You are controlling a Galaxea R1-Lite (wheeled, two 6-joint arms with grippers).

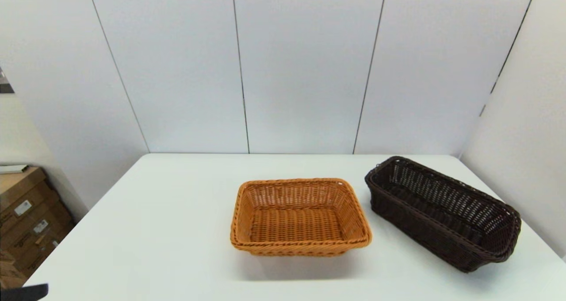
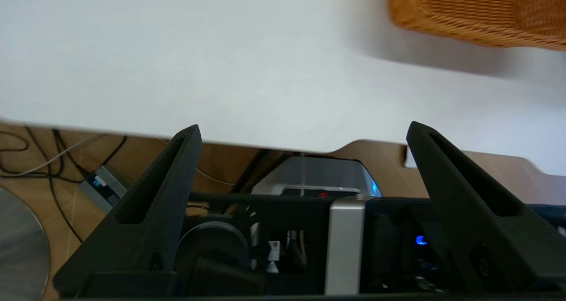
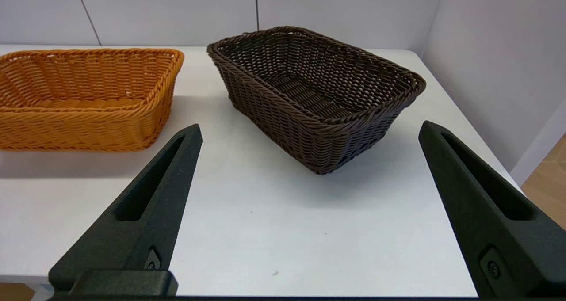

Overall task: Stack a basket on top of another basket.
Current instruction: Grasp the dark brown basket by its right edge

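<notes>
Head view: two woven wicker baskets sit on the white surface [image 1: 154, 230], both rectangular with braided rims, both upright. The orange basket [image 1: 300, 217] is near the middle, tight weave on the floor, looser weave on the flared sides. The dark basket [image 1: 442, 212] is to its right, apart from it with a strip of bare surface between, turned at an angle, open-weave sides, near the surface's right edge and the right wall. Nothing is stacked; both are empty. Wide bare surface lies to the left of and in front of the orange basket. Cardboard boxes [image 1: 26, 212] stand on the floor off the left edge. Only a dark sliver at the bottom left corner shows of an arm here.

Right wrist view: the right hand [image 3: 309, 131] is released, its fingers [image 3: 150, 203] spread wide, holding nothing, low over the front part of the surface. The dark basket [image 3: 316, 93] is ahead between the fingertips, near corner pointing toward the hand, not touched. The orange basket [image 3: 84, 97] is beside it. This view shows the outer side weave of both.

Left wrist view: the left hand [image 2: 303, 131] is also released, fingers [image 2: 154, 208] wide apart, empty, moving well above the surface's height, with the surface's front edge in view. A corner of the orange basket [image 2: 477, 9] shows farther off. Cables and robot base parts are seen underneath, hidden in the other views.
</notes>
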